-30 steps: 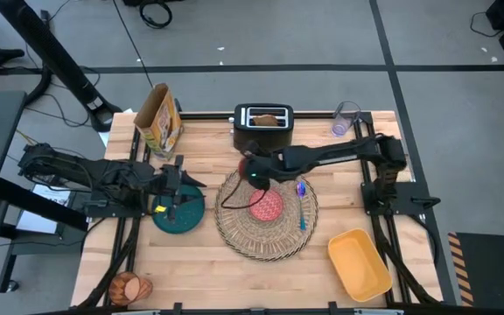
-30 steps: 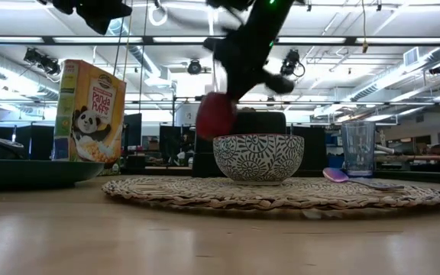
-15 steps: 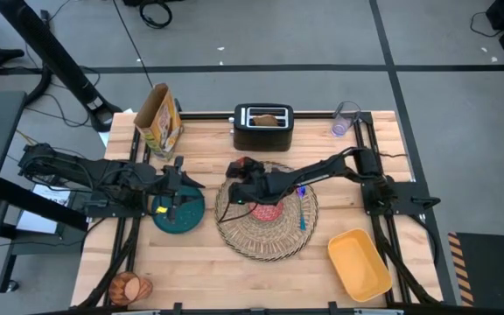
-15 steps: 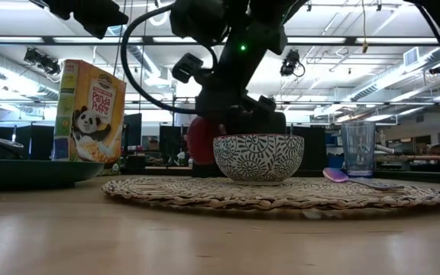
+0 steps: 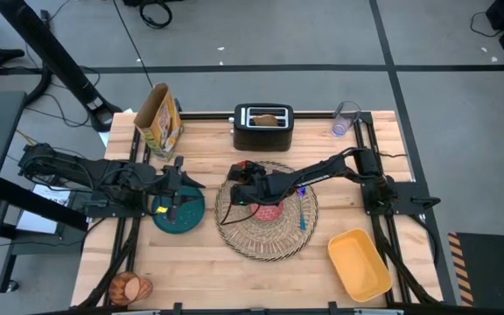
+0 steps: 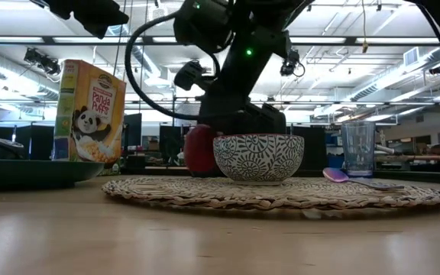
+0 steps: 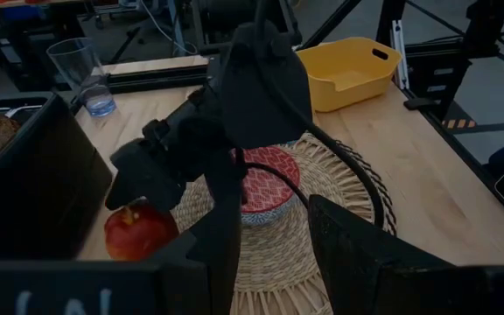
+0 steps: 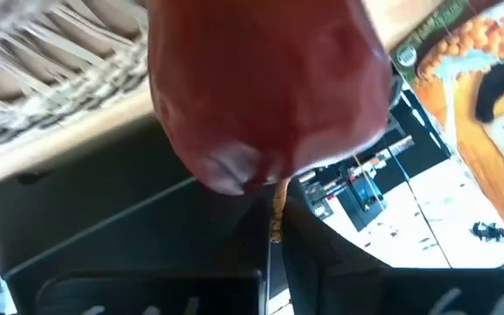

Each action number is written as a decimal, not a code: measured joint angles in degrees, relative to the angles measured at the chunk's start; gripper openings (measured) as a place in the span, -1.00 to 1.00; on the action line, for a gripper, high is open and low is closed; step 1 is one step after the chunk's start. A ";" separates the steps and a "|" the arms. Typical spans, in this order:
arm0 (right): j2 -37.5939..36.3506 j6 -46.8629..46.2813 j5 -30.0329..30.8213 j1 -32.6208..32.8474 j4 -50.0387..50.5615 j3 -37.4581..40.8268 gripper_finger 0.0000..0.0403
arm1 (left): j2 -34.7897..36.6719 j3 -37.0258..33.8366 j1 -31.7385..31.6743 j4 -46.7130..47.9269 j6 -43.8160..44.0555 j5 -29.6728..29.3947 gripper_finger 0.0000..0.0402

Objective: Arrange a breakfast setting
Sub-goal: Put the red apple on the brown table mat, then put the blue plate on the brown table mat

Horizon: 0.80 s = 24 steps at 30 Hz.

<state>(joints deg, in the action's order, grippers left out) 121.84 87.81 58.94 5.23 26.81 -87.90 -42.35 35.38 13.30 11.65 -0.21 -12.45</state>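
Apple sits in your right gripper's jaws, pinched, low at the placemat's far-left edge beside the red bowl; probably touching down. Left gripper waits over the teal plate, part-open.

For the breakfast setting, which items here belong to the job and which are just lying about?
Belongs to the job:
woven placemat
red bowl
red apple, held by the right gripper
blue spoon
teal plate, under the left gripper
toast

Lying about:
cereal box
yellow bin
clear glass
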 joint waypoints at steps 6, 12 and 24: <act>-0.01 0.00 -1.31 0.00 -0.97 1.82 -0.90 | 0.00 0.00 0.00 -0.16 -0.21 0.00 -0.28; -0.04 -1.26 -3.30 0.00 -1.32 1.84 -0.66 | 0.00 0.00 0.00 -0.16 -0.28 0.00 -0.28; -4.11 -2.79 -5.09 1.62 -1.44 1.89 -0.41 | -0.02 0.00 0.00 0.26 -0.45 0.00 -0.28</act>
<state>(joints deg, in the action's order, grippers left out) 117.73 85.02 53.85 6.85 25.36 -86.02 -42.37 35.38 13.30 11.91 -0.67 -12.45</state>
